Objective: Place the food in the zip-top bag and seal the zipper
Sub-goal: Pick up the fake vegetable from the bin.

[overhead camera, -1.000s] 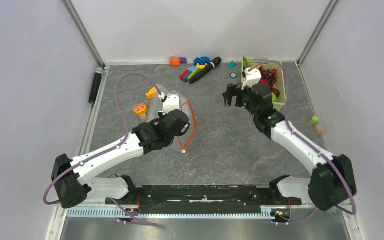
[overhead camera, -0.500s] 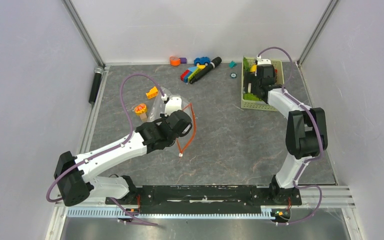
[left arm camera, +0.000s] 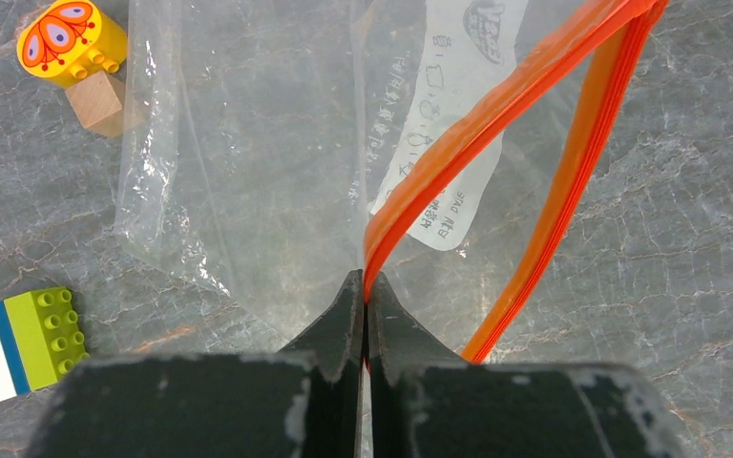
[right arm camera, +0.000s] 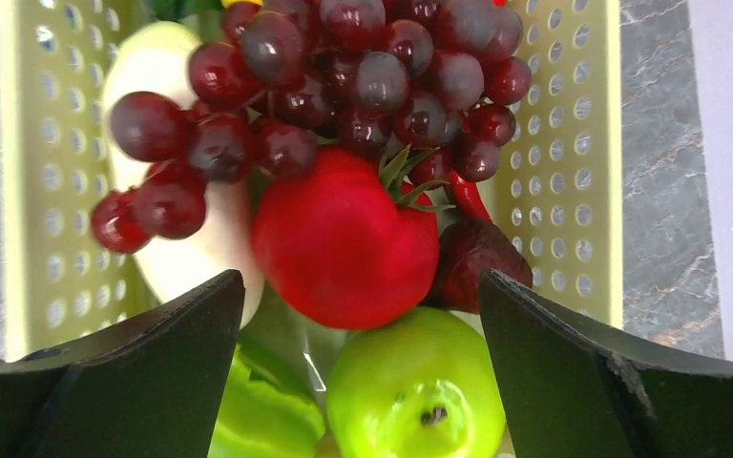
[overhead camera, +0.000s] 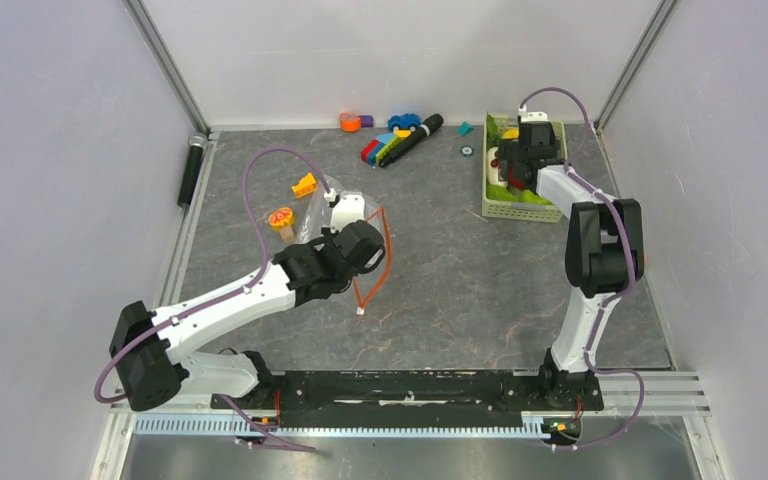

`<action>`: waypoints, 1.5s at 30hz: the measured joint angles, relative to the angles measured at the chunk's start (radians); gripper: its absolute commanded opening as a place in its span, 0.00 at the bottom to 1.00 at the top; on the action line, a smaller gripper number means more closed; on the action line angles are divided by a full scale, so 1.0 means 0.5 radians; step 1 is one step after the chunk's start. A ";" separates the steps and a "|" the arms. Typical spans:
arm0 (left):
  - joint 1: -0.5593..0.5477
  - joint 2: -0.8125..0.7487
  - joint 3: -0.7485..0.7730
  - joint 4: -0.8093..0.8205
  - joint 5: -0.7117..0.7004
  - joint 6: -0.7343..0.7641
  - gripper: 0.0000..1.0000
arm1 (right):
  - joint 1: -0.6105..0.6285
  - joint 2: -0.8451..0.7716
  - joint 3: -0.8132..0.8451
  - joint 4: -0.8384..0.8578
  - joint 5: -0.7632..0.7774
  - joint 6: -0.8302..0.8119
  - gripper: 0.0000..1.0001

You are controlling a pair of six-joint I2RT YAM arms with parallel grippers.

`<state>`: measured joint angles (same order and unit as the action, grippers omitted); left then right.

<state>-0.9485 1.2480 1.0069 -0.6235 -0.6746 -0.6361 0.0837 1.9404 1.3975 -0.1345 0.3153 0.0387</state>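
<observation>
The clear zip-top bag (left arm camera: 248, 143) lies left of the table's centre, its mouth gaping; it also shows in the top view as the zip-top bag (overhead camera: 322, 205). My left gripper (left arm camera: 365, 286) is shut on one lip of the red-orange zipper (left arm camera: 477, 124), while the other lip lies on the table. The zipper's white slider (overhead camera: 360, 313) rests at the loop's near end. My right gripper (right arm camera: 358, 301) is open, directly above the food: a dark red grape bunch (right arm camera: 344, 76), a red tomato (right arm camera: 344, 243), a green fruit (right arm camera: 415, 386) and a white radish (right arm camera: 186, 243).
The food fills a pale green basket (overhead camera: 509, 208) at the back right. A toy block with an orange butterfly beside a wooden block (overhead camera: 281, 220), a yellow block (overhead camera: 304, 185) and a heap of coloured blocks with a black marker (overhead camera: 400, 138) lie around the bag. Two small blocks (overhead camera: 633, 248) sit at the right.
My right arm swung from mid-table out to the basket and now hovers over the food, jaws still wide. My left gripper shifted slightly, still holding the zipper lip.
</observation>
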 measured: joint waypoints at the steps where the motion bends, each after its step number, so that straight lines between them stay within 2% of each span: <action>1: 0.000 0.008 0.000 0.000 0.003 0.001 0.02 | -0.011 0.035 0.017 -0.008 -0.010 0.000 0.98; 10: 0.000 0.071 0.000 -0.004 0.044 0.001 0.02 | -0.044 0.266 0.139 -0.019 -0.083 0.006 0.94; 14: 0.000 0.071 0.000 -0.005 0.046 0.001 0.02 | -0.048 0.280 0.139 0.008 -0.114 0.018 0.82; 19: 0.000 0.071 0.000 -0.005 0.047 0.001 0.02 | -0.048 0.280 0.138 0.043 -0.166 0.014 0.62; 24: 0.000 0.071 0.000 -0.005 0.048 0.001 0.02 | -0.048 0.221 0.066 0.090 -0.176 -0.011 0.57; 28: 0.000 0.071 0.000 -0.005 0.062 0.001 0.02 | -0.043 0.033 -0.067 0.113 -0.169 -0.028 0.57; 36: 0.000 0.071 0.000 0.011 0.101 0.001 0.02 | -0.040 -0.603 -0.433 0.243 -0.203 -0.037 0.55; 45: 0.000 0.071 0.000 0.011 0.105 0.001 0.02 | 0.044 -1.218 -0.961 0.443 -0.624 0.071 0.51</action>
<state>-0.9485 1.2835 1.0069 -0.6182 -0.6220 -0.6357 0.1059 1.3312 0.9173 0.0872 0.0032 0.0742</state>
